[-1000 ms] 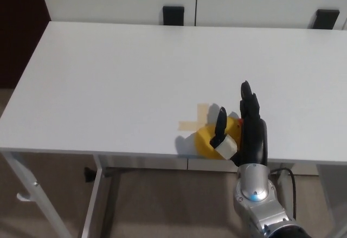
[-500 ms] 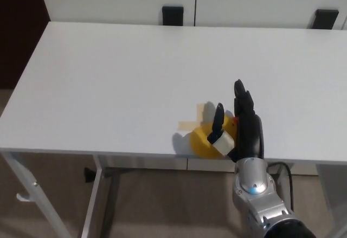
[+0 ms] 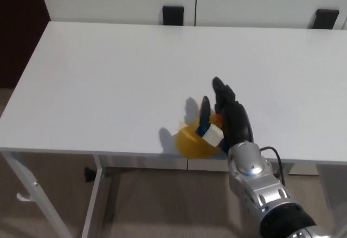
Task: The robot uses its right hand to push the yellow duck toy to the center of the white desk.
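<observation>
Now, right robot hand point(image 3: 223, 117) open, fingers spread, pressed against the yellow duck toy point(image 3: 194, 140), duck at the near edge of the white surface point(image 3: 108, 75), holding nothing.

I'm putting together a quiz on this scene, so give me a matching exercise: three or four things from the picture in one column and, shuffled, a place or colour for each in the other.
Things:
1. yellow duck toy
2. right hand
3. white desk
4. two black blocks

Places or colours:
A. beyond the desk's far edge
B. black, fingers apart, against the duck's right side
C. at the desk's near edge
D. wide and pale, bearing the duck

Pairs: 1-C, 2-B, 3-D, 4-A
</observation>
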### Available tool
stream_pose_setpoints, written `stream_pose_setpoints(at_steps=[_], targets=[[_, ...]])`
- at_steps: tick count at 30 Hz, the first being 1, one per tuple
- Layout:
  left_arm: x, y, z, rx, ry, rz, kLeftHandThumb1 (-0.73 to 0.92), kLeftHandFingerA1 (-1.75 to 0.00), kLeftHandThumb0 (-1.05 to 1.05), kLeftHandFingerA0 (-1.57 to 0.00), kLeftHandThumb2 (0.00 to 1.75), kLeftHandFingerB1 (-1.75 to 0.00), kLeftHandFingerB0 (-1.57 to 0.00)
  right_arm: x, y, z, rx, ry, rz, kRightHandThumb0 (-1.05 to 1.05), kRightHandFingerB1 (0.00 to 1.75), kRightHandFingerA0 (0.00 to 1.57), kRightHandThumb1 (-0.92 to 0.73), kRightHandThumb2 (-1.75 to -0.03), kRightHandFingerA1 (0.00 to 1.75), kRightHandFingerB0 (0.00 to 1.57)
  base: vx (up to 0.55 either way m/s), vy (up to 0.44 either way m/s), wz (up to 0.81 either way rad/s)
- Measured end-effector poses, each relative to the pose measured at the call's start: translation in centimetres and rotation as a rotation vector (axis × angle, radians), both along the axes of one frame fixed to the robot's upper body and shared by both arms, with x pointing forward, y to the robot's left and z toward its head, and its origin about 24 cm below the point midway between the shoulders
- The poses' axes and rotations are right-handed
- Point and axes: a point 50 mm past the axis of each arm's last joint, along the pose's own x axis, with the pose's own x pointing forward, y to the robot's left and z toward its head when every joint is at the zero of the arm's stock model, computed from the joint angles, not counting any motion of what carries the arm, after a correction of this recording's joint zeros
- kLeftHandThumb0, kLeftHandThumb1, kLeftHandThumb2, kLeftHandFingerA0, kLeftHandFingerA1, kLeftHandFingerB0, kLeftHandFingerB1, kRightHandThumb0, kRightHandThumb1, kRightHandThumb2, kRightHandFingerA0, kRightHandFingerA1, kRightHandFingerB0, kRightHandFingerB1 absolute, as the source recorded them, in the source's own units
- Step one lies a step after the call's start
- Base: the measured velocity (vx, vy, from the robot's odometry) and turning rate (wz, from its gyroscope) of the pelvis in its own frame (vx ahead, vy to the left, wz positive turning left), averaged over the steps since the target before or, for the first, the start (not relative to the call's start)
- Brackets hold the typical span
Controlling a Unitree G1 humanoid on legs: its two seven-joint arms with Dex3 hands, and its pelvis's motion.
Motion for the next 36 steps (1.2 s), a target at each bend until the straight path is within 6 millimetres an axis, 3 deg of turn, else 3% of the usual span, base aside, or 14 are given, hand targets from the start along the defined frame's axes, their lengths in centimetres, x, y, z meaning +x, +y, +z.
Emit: stream_pose_setpoints(at_steps=[4,5,8,9,13,14,16,17,25,31,32,34,35,36], targets=[[0.1,-0.1,0.0,0.002,0.002,-0.010,-0.55,-0.86,0.40,-1.52,1.73,-0.88,-1.53,0.3,0.4,0.6,0.006,0.007,0.053,-0.88,0.13,0.00,-0.75,-1.14,0.16,0.06,0.00,0.000,0.00],[0.1,-0.1,0.0,0.004,0.003,-0.015,-0.16,-1.24,0.09,-1.42,0.89,-1.22,-1.39,0.5,0.7,1.0,0.009,0.005,0.080,-0.86,0.13,0.02,-0.71,-1.10,0.23,0.01,0.00,0.000,0.00],[0.1,-0.1,0.0,0.005,0.004,-0.018,-0.16,-1.24,0.09,-1.42,0.89,-1.22,-1.39,0.7,1.0,1.8,0.023,0.000,0.120,-0.86,0.13,0.02,-0.71,-1.10,0.23,0.01,0.00,0.000,0.00],[0.1,-0.1,0.0,0.004,0.004,-0.017,-0.47,-0.81,0.35,-1.56,1.67,-0.83,-1.57,0.8,1.0,1.9,0.039,0.004,0.127,-0.90,0.08,0.00,-0.73,-1.08,0.13,0.00,0.00,0.000,0.00],[0.1,-0.1,0.0,0.001,0.005,-0.010,-0.47,-0.81,0.35,-1.56,1.67,-0.83,-1.57,1.1,0.2,2.4,0.165,0.020,0.128,-0.90,0.08,0.00,-0.73,-1.08,0.13,0.00,0.00,0.000,0.00],[0.0,-0.1,0.0,0.001,0.005,-0.010,-0.49,-0.80,0.34,-1.51,1.48,-0.82,-1.52,1.1,0.1,2.5,0.190,0.025,0.130,-0.78,0.14,0.00,-0.87,-0.69,0.08,0.00,0.00,0.000,0.00],[0.1,-0.1,0.0,0.001,0.005,-0.011,-0.49,-0.80,0.34,-1.51,1.48,-0.82,-1.52,1.1,0.0,2.6,0.220,0.031,0.134,-0.78,0.14,0.00,-0.87,-0.69,0.08,0.00,0.00,0.000,0.00],[0.1,-0.1,0.0,0.001,0.005,-0.011,-0.47,-0.83,0.33,-1.53,1.66,-0.86,-1.54,1.1,-0.1,2.6,0.224,0.032,0.136,-0.94,0.04,0.00,-0.80,-1.12,0.09,0.00,0.00,0.000,0.00],[0.1,-0.1,0.0,-0.002,0.005,-0.012,-0.47,-0.80,0.35,-1.51,1.60,-0.84,-1.55,1.5,-1.3,3.2,0.141,0.001,0.143,-1.00,0.05,0.00,-0.83,-1.18,0.23,0.00,0.00,0.000,0.02],[-0.2,0.1,-0.1,-0.001,0.012,-0.004,-0.46,-0.84,0.30,-1.51,1.64,-0.86,-1.57,2.1,-6.0,4.1,-0.121,-0.069,0.024,-1.04,0.00,0.00,-0.87,-1.16,0.23,0.00,0.00,0.000,0.00],[-0.2,0.1,-0.1,-0.001,0.012,-0.003,-0.50,-0.82,0.33,-1.49,1.43,-0.82,-1.53,2.1,-7.5,4.3,-0.184,-0.090,-0.017,-0.84,0.00,0.00,-0.89,-0.89,0.00,0.00,0.00,0.000,0.00],[-0.2,0.1,-0.1,-0.002,0.012,-0.002,-0.50,-0.82,0.33,-1.49,1.43,-0.82,-1.53,2.1,-9.5,4.6,-0.254,-0.108,-0.061,-0.84,0.00,0.00,-0.89,-0.89,0.00,0.00,0.00,0.000,0.00],[-0.3,0.1,-0.1,-0.002,0.014,-0.001,-0.47,-0.81,0.34,-1.57,1.64,-0.83,-1.57,2.1,-11.0,4.9,-0.301,-0.120,-0.091,-1.05,0.00,0.00,-0.89,-1.16,0.13,0.00,0.00,0.000,0.00],[-0.3,0.1,-0.1,-0.002,0.014,-0.001,-0.17,-1.24,0.09,-1.42,0.88,-1.21,-1.38,2.1,-11.0,4.9,-0.301,-0.120,-0.091,-0.86,0.00,0.00,-0.64,-0.90,0.06,0.00,0.00,0.000,0.00]])
